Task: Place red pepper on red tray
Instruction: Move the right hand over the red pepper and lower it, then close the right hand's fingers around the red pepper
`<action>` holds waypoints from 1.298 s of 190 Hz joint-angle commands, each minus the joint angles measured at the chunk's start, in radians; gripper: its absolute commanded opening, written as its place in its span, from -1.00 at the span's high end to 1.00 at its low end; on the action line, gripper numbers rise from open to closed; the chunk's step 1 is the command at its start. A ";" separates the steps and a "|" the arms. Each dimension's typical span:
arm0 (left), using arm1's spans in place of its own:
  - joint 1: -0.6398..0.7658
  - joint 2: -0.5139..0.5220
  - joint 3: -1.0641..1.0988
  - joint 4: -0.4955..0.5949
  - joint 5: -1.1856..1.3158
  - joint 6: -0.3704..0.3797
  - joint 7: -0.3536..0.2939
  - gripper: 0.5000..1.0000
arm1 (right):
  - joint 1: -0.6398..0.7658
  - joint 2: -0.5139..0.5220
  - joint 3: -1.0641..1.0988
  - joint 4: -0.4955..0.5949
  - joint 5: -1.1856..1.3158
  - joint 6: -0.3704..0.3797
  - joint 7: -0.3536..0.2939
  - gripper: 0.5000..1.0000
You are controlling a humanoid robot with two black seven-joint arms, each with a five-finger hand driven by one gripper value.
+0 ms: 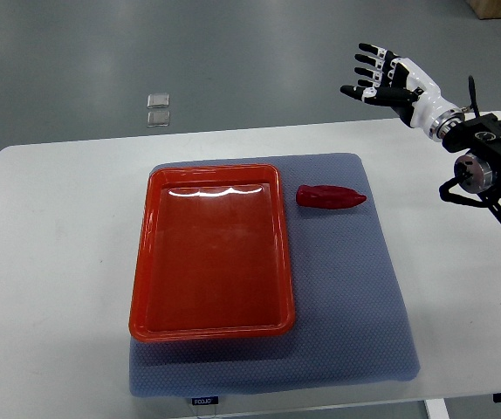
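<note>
A red pepper [330,197] lies on its side on the blue-grey mat [355,297], just right of the red tray [150,262]. The tray is rectangular, glossy and holds nothing. My right hand [378,74] hangs in the air beyond the table's far right corner, up and to the right of the pepper and well apart from it. Its fingers [369,59] are spread and hold nothing. The black and white forearm [482,157] comes in from the right edge. My left arm does not show.
The mat lies on a white table [50,262]; its far edge runs past the tray. On the grey floor beyond the table lie two small clear squares [157,109]. A wooden box corner [499,7] shows at top right.
</note>
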 commanded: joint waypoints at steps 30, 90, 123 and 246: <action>0.000 0.000 0.000 0.000 0.001 0.000 0.000 -1.00 | 0.086 -0.088 -0.194 0.116 -0.378 0.042 0.007 -0.64; 0.000 0.000 0.002 0.000 0.001 0.000 0.000 -1.00 | 0.136 -0.071 -0.352 0.173 -0.754 0.051 0.004 -0.64; 0.000 0.000 0.000 0.000 0.001 0.000 0.000 -1.00 | 0.149 -0.026 -0.444 0.151 -0.825 0.038 -0.006 -0.63; 0.000 0.000 0.000 0.000 -0.001 0.000 0.000 -1.00 | 0.128 0.034 -0.535 0.018 -0.852 -0.056 -0.032 -0.35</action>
